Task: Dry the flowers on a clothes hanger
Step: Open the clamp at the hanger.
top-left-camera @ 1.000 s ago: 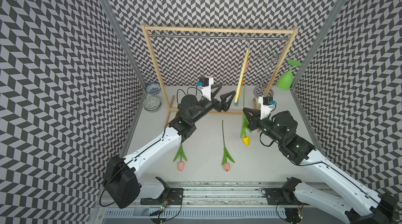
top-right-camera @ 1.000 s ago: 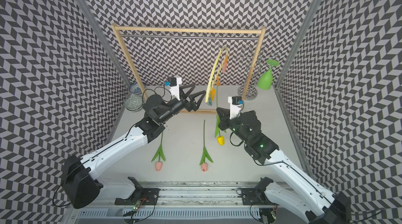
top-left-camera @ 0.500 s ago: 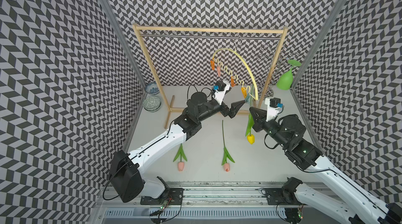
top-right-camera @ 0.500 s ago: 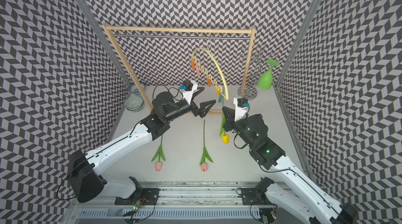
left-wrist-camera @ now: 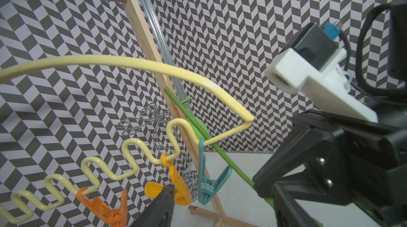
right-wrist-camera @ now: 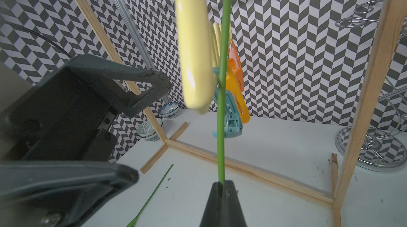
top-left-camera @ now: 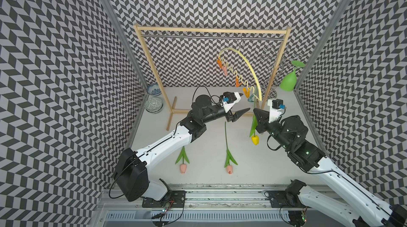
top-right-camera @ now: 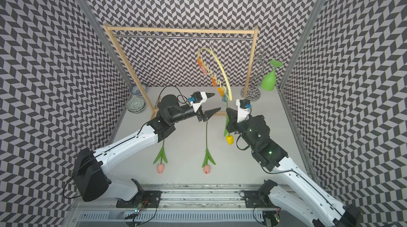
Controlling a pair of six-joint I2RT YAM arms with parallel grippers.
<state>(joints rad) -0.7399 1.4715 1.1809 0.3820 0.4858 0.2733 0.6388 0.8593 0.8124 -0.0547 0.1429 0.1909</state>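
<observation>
**Swinging hanger and narrowing left fingers: yellow tulip set at the teal pin**

Your first pink tulip (top-left-camera: 183, 168) and second pink tulip (top-left-camera: 229, 168) lie flat on the table where they were a second ago.

The left gripper (top-left-camera: 246, 101) has shifted a little near the hanger's low end. Its fingers were fully spread a moment ago. They are now narrowing but remain apart, with nothing between them. One tip sits by the yellow clothespin (left-wrist-camera: 179, 190); in the left wrist view you cannot tell whether it touches.

The clothes hanger (top-left-camera: 247, 65) was edge-on a second ago. It has turned on the rod (top-left-camera: 198, 36), so its arc and wavy bar now show. The teal clothespin (left-wrist-camera: 206, 184) hangs at its low end, and the stem (right-wrist-camera: 221, 126) lies against it, not visibly clipped.

The yellow tulip (top-left-camera: 255, 140) hangs head-down below the right gripper (right-wrist-camera: 223, 187), which stays clenched on that stem.

For you, this means one flower is presented and none is pinned. The left fingers probably still have to squeeze a pin open.
</observation>
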